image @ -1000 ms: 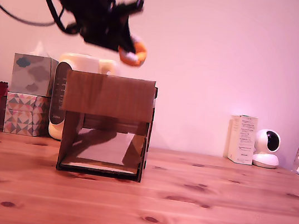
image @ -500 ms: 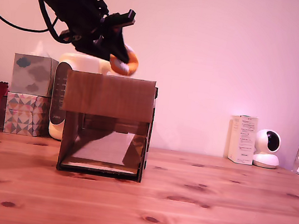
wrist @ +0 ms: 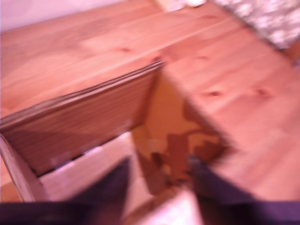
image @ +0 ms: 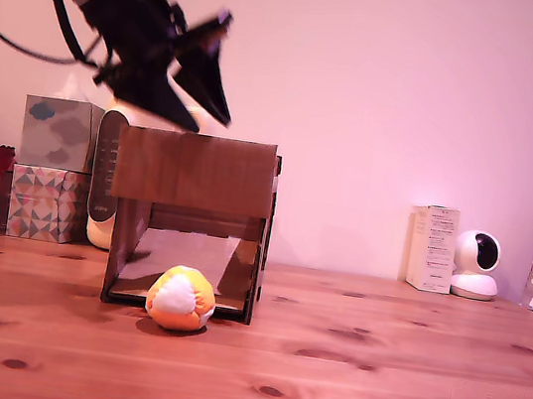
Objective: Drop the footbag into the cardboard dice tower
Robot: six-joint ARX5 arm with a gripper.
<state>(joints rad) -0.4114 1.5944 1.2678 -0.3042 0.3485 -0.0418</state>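
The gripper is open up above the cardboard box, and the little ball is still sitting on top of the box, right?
Not quite. The gripper is open above the cardboard box, but the ball is not on top of it. The exterior view shows the ball down on the wooden table, at the box's lower front opening.

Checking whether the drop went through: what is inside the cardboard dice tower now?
Inside the cardboard dice tower only the bare sloped ramp shows. The footbag sits at its front opening. The upper chamber is hidden.
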